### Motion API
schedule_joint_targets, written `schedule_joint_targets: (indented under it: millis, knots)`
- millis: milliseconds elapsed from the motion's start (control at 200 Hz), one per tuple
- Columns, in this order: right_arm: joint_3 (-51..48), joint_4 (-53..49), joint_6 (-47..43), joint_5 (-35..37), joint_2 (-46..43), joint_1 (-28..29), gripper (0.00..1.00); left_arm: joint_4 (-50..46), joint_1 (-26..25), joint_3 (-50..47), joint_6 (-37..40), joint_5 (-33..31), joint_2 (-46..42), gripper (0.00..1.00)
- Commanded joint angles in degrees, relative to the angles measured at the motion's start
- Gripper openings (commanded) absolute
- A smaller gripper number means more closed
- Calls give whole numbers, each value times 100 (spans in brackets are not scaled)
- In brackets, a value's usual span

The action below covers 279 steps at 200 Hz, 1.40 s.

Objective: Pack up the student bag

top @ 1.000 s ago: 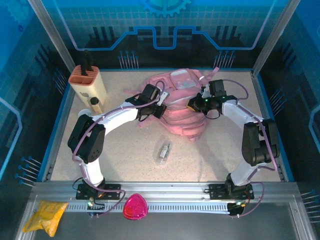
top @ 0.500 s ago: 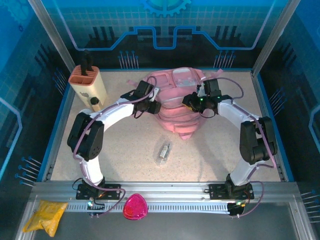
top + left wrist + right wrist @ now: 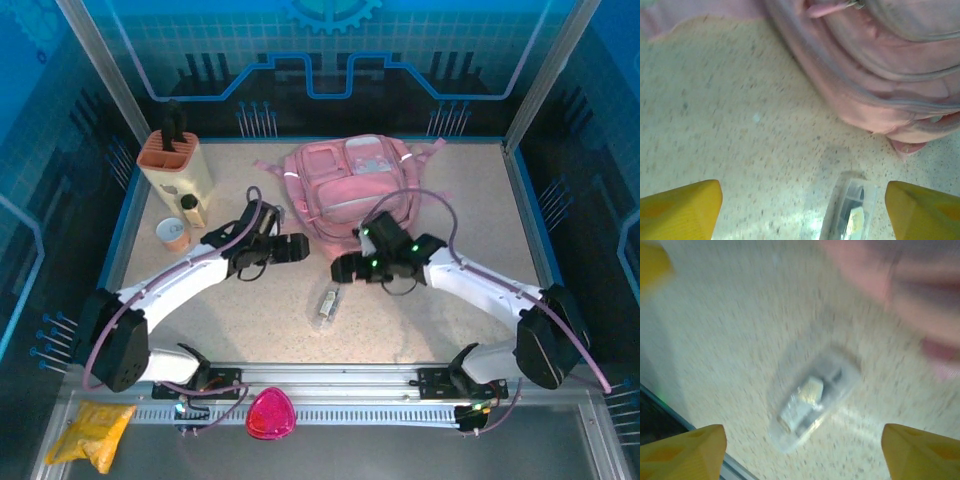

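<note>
Left fingers (image 3: 680, 207), right fingers (image 3: 682, 450) spread, arms (image 3: 190, 275) stretched low before student bag (image 3: 345, 190)

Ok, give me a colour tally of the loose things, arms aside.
Pink: 2, bag, pod on the near rail
Yellow: 1, packet
Clear: 1, case
Beige or orange: 3, holder, bottle, cup
Total: 7

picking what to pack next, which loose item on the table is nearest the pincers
The clear case, lying mid-table beside the right pincer; the cup and holder stand far left.
</note>
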Motion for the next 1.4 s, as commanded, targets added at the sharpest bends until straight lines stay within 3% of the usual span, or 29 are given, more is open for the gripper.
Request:
schedule_joint_targets:
  millis: [0,105,265,360,510,640,780,1046,1226,1391]
  knots:
    - [-441,137,486,440,35,590,85,-276,-24,-320,-548,52,-479,90]
    - [-419,360,653,589,501,1017,89,-209,-5,-686,-741,-25,-830,99]
    - [-235,876,693,520,1080,1107,92,-365,30,-855,-905,-148,-1044,99]
    - [171,578,579,896,1465,1073,94,-446,43,-924,-1037,-297,-1098,99]
    - [415,838,457,831,1763,995,95,-421,63,-1056,-1152,-360,-1186,99]
    - [1153,463,187,916,2303,1089,96,-521,89,-1081,-1290,-543,-1241,99]
    - [1769,217,-158,547,2804,1164,96,-542,153,-1214,-1524,-722,-1465,99]
    - [1507,-698,-480,1518,2045,1411,96,-573,248,-1471,-1789,-770,-1982,99]
    - [1334,-1101,-343,1717,2098,1923,93,-545,269,-1453,-1826,-673,-1966,99]
    - [1400,-1175,-235,1863,2443,2151,85,-402,271,-1530,-1897,-543,-1905,99]
